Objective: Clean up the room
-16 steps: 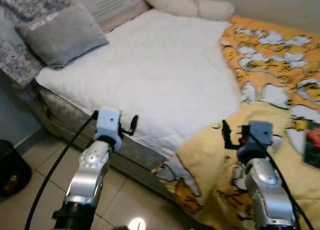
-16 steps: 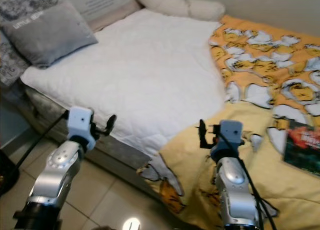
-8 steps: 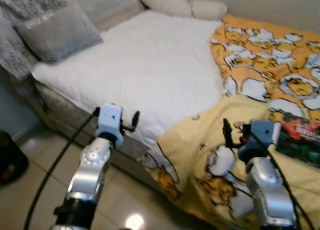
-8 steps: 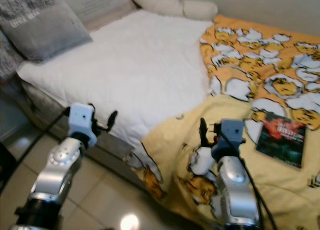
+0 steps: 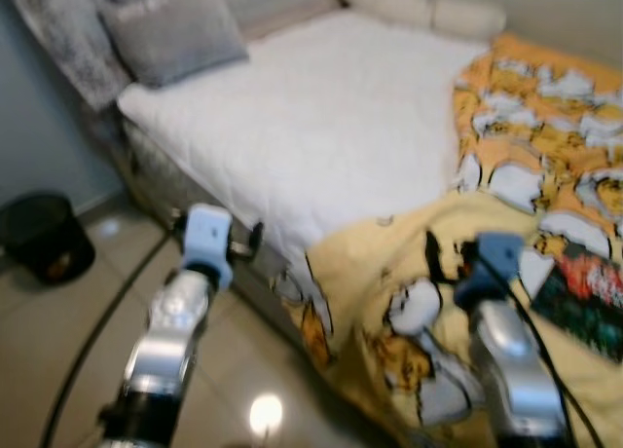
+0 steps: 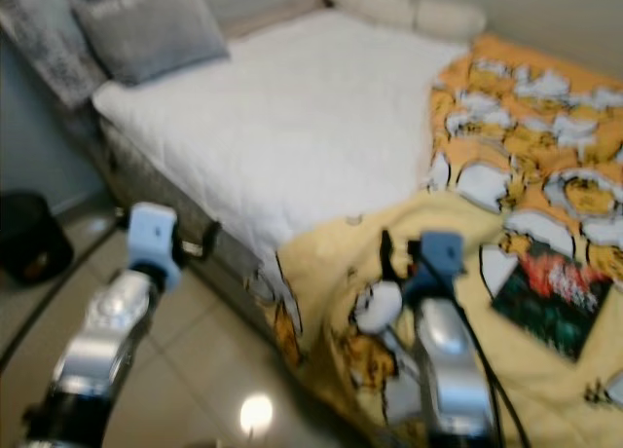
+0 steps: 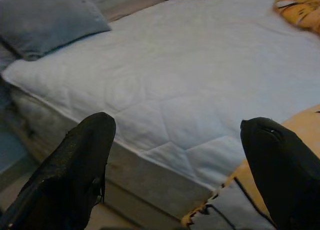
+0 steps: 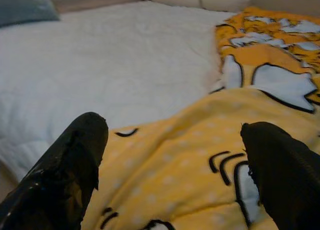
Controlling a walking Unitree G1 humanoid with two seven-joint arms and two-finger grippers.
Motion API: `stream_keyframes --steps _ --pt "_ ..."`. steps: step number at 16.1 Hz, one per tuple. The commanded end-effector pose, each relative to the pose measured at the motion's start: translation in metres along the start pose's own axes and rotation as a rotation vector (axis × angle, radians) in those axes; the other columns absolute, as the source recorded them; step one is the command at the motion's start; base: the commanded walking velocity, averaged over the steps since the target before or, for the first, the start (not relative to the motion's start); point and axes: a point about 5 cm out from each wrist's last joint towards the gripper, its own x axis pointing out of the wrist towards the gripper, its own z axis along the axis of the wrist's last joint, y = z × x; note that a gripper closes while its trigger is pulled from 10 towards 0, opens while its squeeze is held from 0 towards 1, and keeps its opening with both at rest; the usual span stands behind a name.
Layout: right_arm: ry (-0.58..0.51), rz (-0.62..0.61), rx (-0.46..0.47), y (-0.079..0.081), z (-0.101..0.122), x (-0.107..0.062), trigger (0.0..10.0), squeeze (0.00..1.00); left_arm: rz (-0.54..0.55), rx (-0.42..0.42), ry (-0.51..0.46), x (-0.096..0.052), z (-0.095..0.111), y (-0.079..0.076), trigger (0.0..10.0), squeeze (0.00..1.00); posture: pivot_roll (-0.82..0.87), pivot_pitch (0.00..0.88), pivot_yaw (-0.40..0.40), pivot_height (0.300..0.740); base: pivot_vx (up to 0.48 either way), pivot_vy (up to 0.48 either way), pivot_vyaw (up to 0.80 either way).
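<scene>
Hovering R hand (image 8: 172, 155) over blanket (image 8: 200, 150)

Both arms raised forward; left end effector (image 7: 175, 155) and right end effector (image 8: 175, 160) fingers spread.

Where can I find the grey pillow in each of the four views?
Left eye view: grey pillow at upper left, on the head end of the bed.
Right eye view: same pillow, upper left, slightly nearer the edge.
Left wrist view: pillow at the far end of the white quilt.
Right wrist view: one blue-grey corner at the frame edge, beyond the quilt.
Shared landmark: the white quilt that the pillow lies on.
</scene>
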Motion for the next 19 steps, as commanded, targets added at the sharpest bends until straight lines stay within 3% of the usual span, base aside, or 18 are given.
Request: stream_keyframes --steps 1,14,19 --pt "-0.003 -0.033 -0.013 -0.0100 0.0013 0.0002 10.0 1.00 -0.009 0.013 -0.019 0.0031 0.0047 -0.0043 10.0 1.00 -0.06 0.000 0.005 0.740 0.000 -0.311 0.00" --pt "0.009 -0.013 -0.009 -0.0058 -0.0007 0.0012 10.0 1.00 -0.033 0.020 -0.031 0.0036 0.0047 -0.0072 10.0 1.00 -0.06 0.000 -0.002 0.740 0.000 -0.387 0.00" --pt "0.018 0.006 0.009 -0.0046 -0.0015 0.0040 10.0 1.00 -0.071 0.020 -0.038 0.0003 0.0030 -0.0135 10.0 1.00 -0.05 0.000 -0.009 0.740 0.000 0.000 0.00"
